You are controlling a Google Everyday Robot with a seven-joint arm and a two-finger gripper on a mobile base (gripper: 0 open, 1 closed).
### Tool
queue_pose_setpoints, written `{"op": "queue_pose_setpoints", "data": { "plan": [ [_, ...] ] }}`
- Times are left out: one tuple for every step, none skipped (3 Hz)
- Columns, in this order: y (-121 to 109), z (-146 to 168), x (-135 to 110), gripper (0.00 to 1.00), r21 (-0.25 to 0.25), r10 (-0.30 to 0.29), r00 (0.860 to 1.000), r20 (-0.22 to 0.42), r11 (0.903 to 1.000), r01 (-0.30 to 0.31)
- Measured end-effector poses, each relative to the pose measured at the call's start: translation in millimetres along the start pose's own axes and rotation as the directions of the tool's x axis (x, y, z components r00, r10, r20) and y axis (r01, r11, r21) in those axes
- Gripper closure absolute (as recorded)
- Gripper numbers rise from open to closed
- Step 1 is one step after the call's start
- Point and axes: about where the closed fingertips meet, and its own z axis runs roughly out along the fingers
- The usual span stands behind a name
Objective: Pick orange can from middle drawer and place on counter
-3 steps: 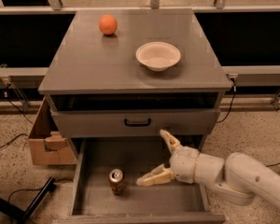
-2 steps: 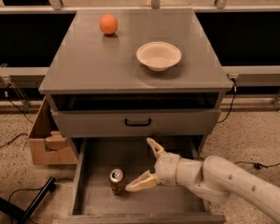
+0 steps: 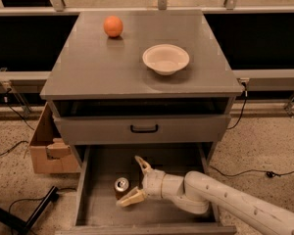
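Camera view: the orange can point(image 3: 121, 185) stands upright on the floor of the middle drawer point(image 3: 100, 197), left of centre. The gripper point(image 3: 135, 182) is low in the drawer, just right of the can, with its fingers point(image 3: 131, 198) spread wide, probably to take the can between them. The counter point(image 3: 98, 72) is above.

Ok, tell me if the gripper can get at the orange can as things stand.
Probably yes. The gripper sits low in the open middle drawer, fingers spread, with the orange can upright at their opening and nothing between.
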Motion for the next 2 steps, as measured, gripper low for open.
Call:
{"op": "queue_pose_setpoints", "data": {
  "plan": [
    [4.6,22.2,28.4,0.0,-0.031,-0.007,1.0,-0.008,0.9995,0.007],
    [15.5,37.0,46.5,0.12,-0.06,-0.017,1.0,-0.019,0.9981,0.016]
  ]
}}
